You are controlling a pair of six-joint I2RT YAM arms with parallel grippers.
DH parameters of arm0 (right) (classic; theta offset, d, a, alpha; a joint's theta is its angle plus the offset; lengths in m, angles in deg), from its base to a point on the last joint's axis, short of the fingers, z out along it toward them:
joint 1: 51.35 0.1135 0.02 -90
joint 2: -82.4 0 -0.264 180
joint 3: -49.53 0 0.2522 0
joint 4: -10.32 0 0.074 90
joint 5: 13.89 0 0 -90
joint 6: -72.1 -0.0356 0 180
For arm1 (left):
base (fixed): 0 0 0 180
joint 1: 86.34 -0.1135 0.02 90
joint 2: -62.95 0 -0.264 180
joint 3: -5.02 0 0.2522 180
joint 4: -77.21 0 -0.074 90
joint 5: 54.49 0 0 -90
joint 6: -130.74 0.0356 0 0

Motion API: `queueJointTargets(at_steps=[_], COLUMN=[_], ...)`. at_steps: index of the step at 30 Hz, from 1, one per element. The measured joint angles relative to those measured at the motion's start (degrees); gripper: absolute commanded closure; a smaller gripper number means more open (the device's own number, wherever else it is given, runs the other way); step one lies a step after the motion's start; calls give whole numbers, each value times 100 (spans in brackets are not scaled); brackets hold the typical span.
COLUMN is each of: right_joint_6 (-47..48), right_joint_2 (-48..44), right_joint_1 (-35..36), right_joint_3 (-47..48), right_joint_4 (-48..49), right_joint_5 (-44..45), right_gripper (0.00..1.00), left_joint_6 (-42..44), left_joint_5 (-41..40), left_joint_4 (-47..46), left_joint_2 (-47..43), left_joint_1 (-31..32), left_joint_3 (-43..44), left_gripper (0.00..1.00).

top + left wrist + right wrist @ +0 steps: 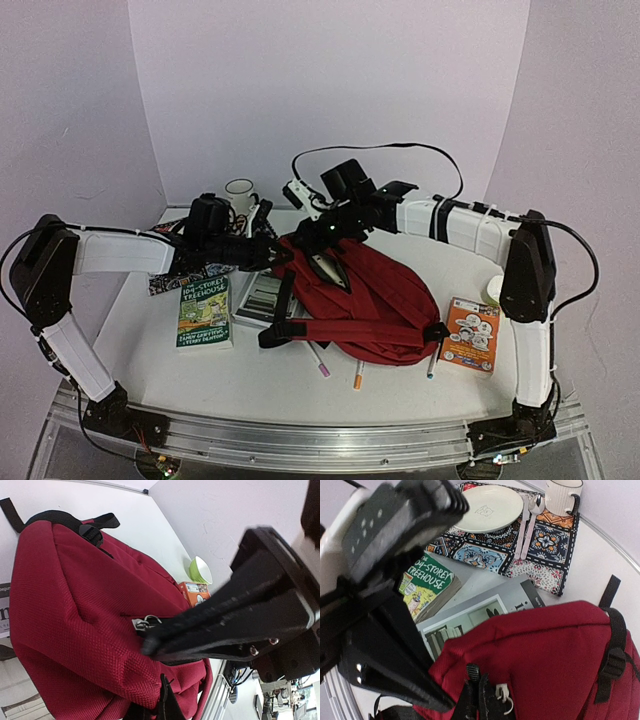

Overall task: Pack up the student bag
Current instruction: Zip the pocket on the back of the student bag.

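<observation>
Left side is tight: green book [205,312] and grey magazine [262,295] crowd the student bag [375,300], which lies mid-table, long axis far-left to near-right, zippered end pointing far-left. Left gripper [275,255] is clenched against that end; right gripper [320,242] is beside it, grip cannot be told. Open table [150,370] runs along the near edge; orange booklet [473,335] sits by the right edge.

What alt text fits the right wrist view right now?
The dark red student bag fills the lower right, a zipper pull at the bottom edge, with the left hand blurred and closed at left. Behind lie a green Treehouse book, a grey magazine, and a patterned placemat with a plate, cutlery and mug.
</observation>
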Motion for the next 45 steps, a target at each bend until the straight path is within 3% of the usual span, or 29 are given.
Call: queueJointTargets(at_steps=[25, 33, 37, 45], right_joint_6=[-164, -235, -291, -356], right_joint_2=[-1809, -2414, -2421, -2432], right_joint_1=[-32, -28, 47, 831], right_joint_3=[-3034, -3612, -3594, -3186], right_joint_4=[480, 566, 492, -52], right_joint_5=[-37, 322, 605, 1915], right_gripper=[100, 98, 85, 26], left_joint_6=[-859, -1044, -1118, -1293], left_joint_5=[-558, -527, -441, -576], left_joint_4=[11, 2, 4, 7], left_joint_2=[58, 381, 435, 435], left_joint_1=[-388, -477, -477, -614], left_joint_3=[0, 226, 331, 337], left_gripper=[100, 100, 100, 100])
